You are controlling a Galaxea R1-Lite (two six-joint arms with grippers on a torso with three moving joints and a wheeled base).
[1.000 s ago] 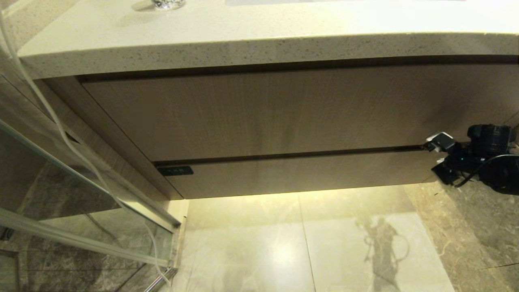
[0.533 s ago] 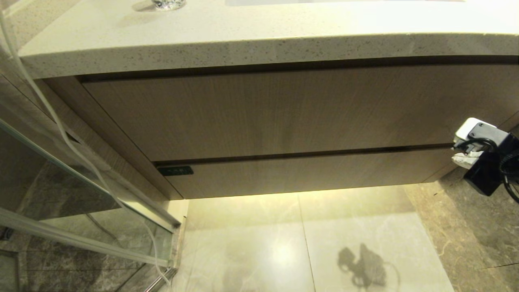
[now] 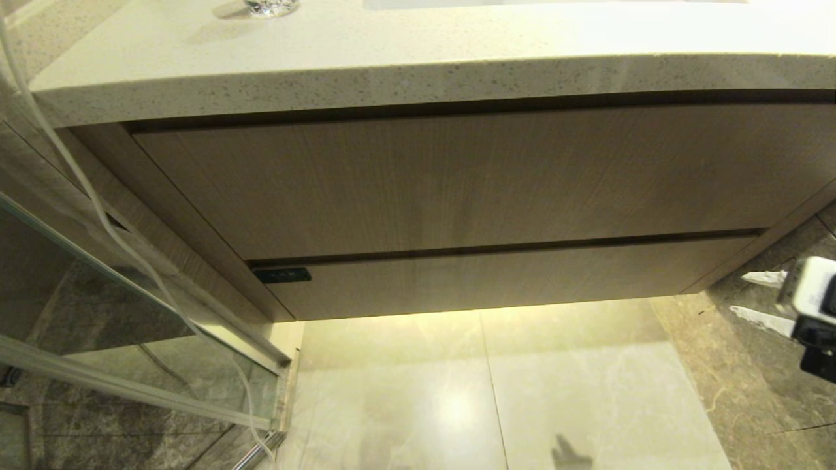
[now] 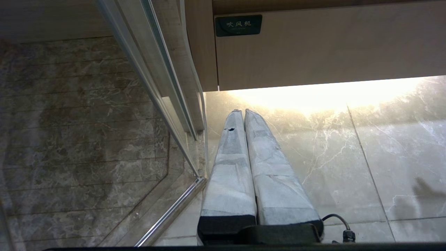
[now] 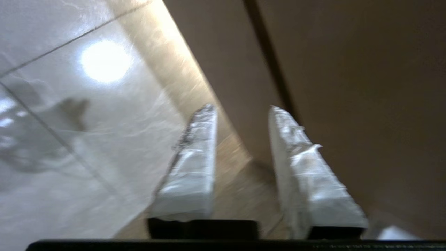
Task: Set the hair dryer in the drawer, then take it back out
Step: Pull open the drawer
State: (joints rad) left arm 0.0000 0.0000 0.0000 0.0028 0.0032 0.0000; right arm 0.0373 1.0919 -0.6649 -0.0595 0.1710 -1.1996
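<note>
Right tool (image 3: 761,297) has backed off the drawer (image 3: 496,277), fingers now parted, holding nothing. Drawer's shut, no dryer visible, so it still has to come back out.

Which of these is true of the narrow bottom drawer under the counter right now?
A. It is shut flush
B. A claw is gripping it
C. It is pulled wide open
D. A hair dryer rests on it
A: the drawer sits flush below the taller panel, with the right claw off beside it, open and empty.
</note>
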